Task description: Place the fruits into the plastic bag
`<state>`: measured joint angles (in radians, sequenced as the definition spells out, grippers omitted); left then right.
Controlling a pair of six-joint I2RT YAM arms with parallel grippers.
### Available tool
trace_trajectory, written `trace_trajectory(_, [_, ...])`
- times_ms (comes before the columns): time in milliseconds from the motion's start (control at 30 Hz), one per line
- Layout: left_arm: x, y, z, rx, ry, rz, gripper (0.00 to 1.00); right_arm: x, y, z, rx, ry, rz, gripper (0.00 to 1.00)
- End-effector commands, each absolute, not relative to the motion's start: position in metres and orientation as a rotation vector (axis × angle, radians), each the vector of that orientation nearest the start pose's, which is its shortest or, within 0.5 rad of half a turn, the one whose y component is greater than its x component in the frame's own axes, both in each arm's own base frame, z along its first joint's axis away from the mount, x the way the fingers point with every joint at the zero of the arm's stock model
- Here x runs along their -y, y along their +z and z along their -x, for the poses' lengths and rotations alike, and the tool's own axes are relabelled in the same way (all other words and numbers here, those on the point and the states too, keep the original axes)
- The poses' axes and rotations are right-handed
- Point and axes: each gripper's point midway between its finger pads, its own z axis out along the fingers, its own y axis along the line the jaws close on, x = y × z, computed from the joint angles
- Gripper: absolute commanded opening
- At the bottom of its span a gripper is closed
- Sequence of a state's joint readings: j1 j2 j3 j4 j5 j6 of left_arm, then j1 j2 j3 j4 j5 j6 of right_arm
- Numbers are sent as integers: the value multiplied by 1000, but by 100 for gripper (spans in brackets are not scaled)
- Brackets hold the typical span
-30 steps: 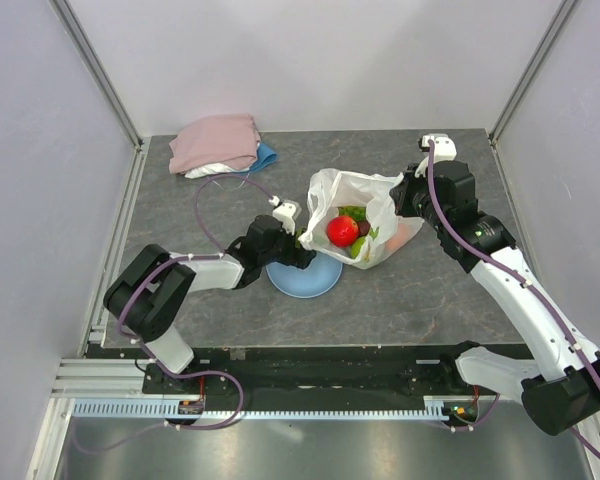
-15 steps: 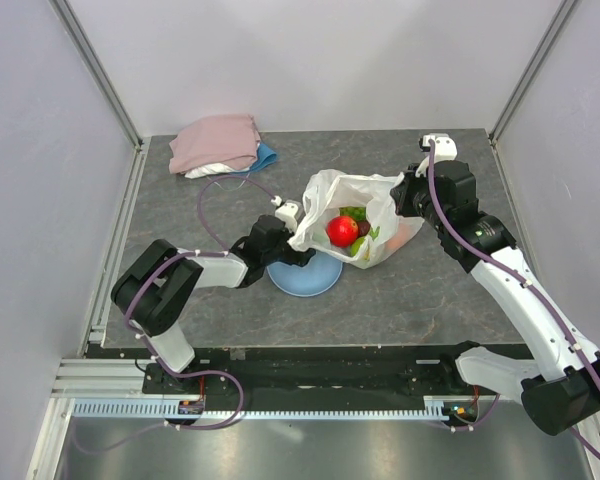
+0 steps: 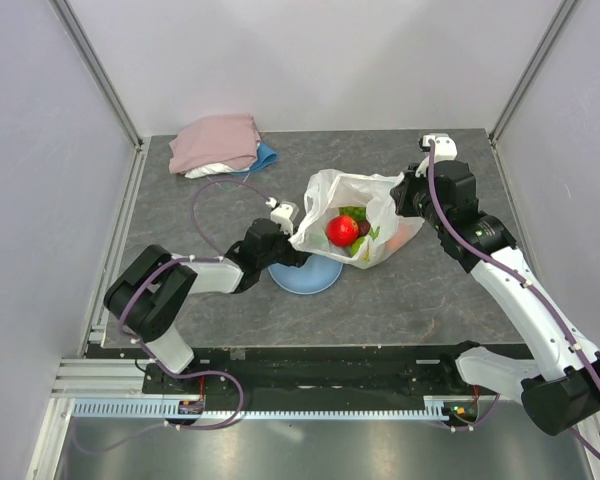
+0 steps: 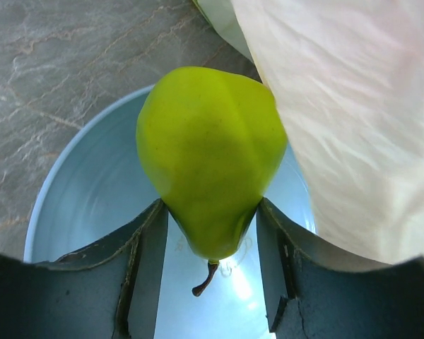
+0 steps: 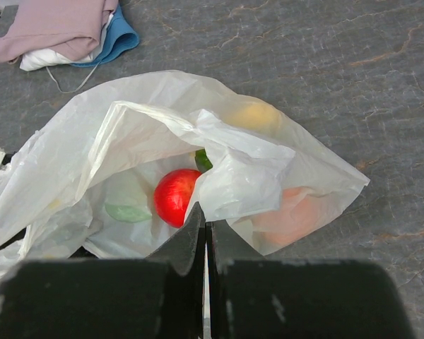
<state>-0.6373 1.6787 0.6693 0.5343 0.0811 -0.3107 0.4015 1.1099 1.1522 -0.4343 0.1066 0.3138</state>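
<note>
Because the left gripper (image 4: 210, 206) has its jaws set against either side of the narrow stem end of the pear (image 4: 210, 141), they stand about halfway in with the fruit between them. It looks like a hold, though I cannot tell how firm it is. The pear's long axis runs straight along the jaws, stem toward the wrist and fat end pointing away, and it lies on the light-blue plate (image 4: 78, 212). Its skin is glossy, smooth and yellow-green, with a short brown stem. Just beside it on the robot's right is the plastic bag (image 4: 353, 120), whose crinkled white wall hangs over the plate's edge, close against the pear's flank. From above, the bag's mouth lies right of and a little beyond this gripper, so the carry should be a short lift and swing that way — the left arm is the one with the pear. The right gripper (image 5: 204, 215) is pinched tight on a fold of the bag's rim, apparently holding the mouth open. Inside are a red apple (image 5: 175, 196) and an orange (image 5: 291, 212), the orange showing through the wall.
</note>
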Motion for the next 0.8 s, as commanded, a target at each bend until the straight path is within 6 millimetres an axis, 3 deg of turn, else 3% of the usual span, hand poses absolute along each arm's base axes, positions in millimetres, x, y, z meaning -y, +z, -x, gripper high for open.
trace_trajectory(0, [282,93,-328,-1945,-740,-346,43,-132,297,-337,-1944,357,4,0])
trace_trajectory(167, [269,97,-313,-1936,-743,-326,41,-131,298,-337,-1941,357,2,0])
trace_trajectory(200, [264,104,-313,-1919,-732,-310,41,-131,298,-336,-1941,358,1,0])
trace_trajectory(333, [242,98,-302,-1940,-668,-277,41,-133,299,-335,-1938,365,9,0])
trace_trajectory(467, [215,107,-305,-1925,-590,-210,41,-134,299,-336,-1941,371,8,0])
trace_trajectory(600, [193,122,-309,-1902,-542,-159,41,-134,299,-335,-1941,376,10,0])
trace_trajectory(767, [170,163,-314,-1785,-498,-103,41,-134,301,-334,-1933,380,10,0])
